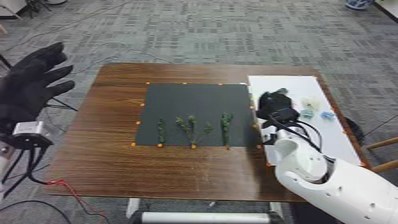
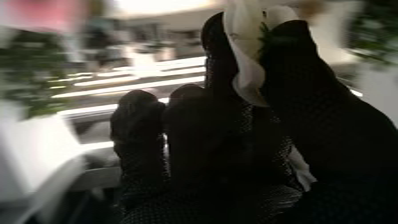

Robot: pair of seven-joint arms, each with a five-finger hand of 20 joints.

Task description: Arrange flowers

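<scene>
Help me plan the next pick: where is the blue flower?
In the head view, the blue flower lies near the right edge of the white sheet, beside the pale flowers and right of the right hand.

At the left edge of the head view, the left hand point(image 1: 25, 92) is clad in matte black fabric. A pale, boxy block point(image 1: 29, 128) is mounted at its base, with dark cables point(image 1: 34, 156) hung below. Towards the lower right, the right arm point(image 1: 342, 186) is cased in smooth, rounded white shells, marked by small dark dots point(image 1: 372, 204). The right hand point(image 1: 277, 106) is also clad in black, and thin black wires point(image 1: 311, 131) are looped behind it. In the right wrist view, a fine mesh weave point(image 2: 266, 197) can be seen.
</scene>
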